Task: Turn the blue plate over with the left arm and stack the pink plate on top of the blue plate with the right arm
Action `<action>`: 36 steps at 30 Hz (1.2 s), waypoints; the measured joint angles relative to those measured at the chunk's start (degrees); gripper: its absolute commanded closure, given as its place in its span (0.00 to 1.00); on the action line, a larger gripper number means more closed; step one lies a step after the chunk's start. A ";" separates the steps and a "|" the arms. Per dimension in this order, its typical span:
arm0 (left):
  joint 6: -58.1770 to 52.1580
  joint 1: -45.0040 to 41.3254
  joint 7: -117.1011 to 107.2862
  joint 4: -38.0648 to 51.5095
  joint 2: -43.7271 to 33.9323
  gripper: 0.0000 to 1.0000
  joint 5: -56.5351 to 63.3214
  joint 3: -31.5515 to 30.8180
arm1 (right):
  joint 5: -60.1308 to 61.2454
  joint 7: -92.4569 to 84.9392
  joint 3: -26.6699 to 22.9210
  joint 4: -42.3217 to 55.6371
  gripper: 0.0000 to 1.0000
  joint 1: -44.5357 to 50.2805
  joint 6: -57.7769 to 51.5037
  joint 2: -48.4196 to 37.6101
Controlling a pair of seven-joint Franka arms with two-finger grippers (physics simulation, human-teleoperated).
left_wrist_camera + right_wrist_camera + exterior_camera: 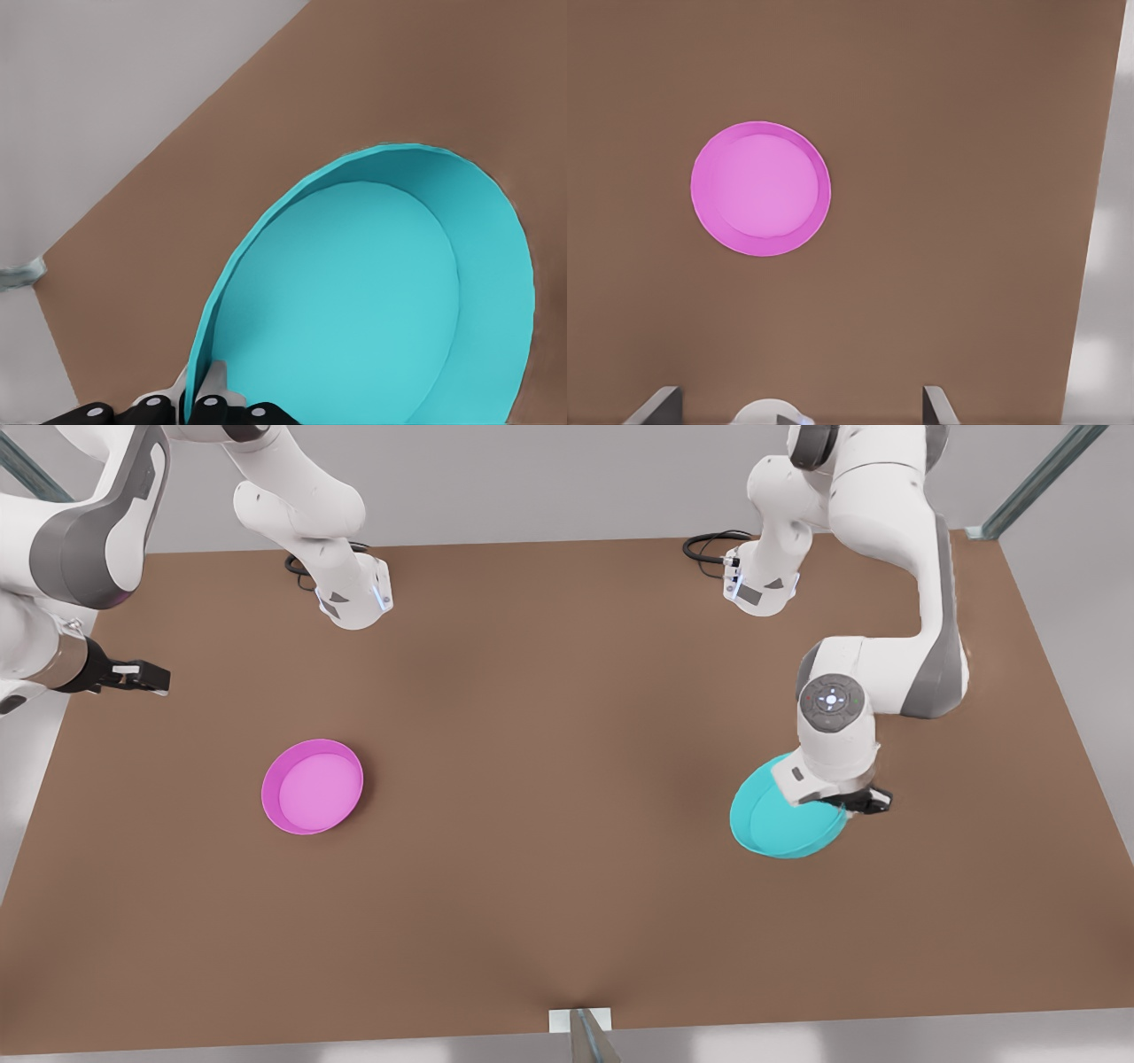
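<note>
Gripping the blue plate (784,819) by its rim, on the front view's right: left hand (864,802), under the bent left arm (886,664). Plate tilted, one edge raised toward the hand, the lower edge at or just above the brown desk (549,717); contact there not clear. Well apart on the front view's left, lying flat and upright on the desk with its paler inside facing up: pink plate (312,786). Farther to the left, near the desk's edge, waiting above the surface: right hand (142,678) on the right arm (62,558); fingers there too small to judge. Toward the far edge of the desk, two arm bases, each with a black cable (709,545) beside it.

From the left wrist: fingers (213,390) clamped on the rim of the blue plate (372,301), one on each side of the wall. Hollow inside of the plate turned to the camera, desk (354,97) behind it.

From the right wrist: pink plate (760,189) seen from above, flat on the desk (948,177), untouched. Two finger tips (656,405) set wide apart, nothing between them, well clear of the plate.
</note>
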 measured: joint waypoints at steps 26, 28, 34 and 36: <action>-21.00 -55.80 -55.18 19.82 40.31 0.79 15.04 28.82 | 0.11 -0.41 -0.80 -0.54 0.00 -0.47 0.25 0.71; -21.64 -56.05 -59.90 19.25 41.40 0.79 17.62 27.84 | 0.14 -0.43 -0.80 -0.54 0.00 -0.48 0.25 0.73; -21.08 -56.13 -76.00 18.43 44.12 0.79 25.82 23.92 | 0.39 -0.47 -1.19 -0.82 0.00 -0.30 0.25 0.73; -20.83 -56.13 -81.19 18.47 45.59 0.79 27.50 22.72 | 0.64 -0.49 -1.47 -0.87 0.00 -0.35 0.25 0.73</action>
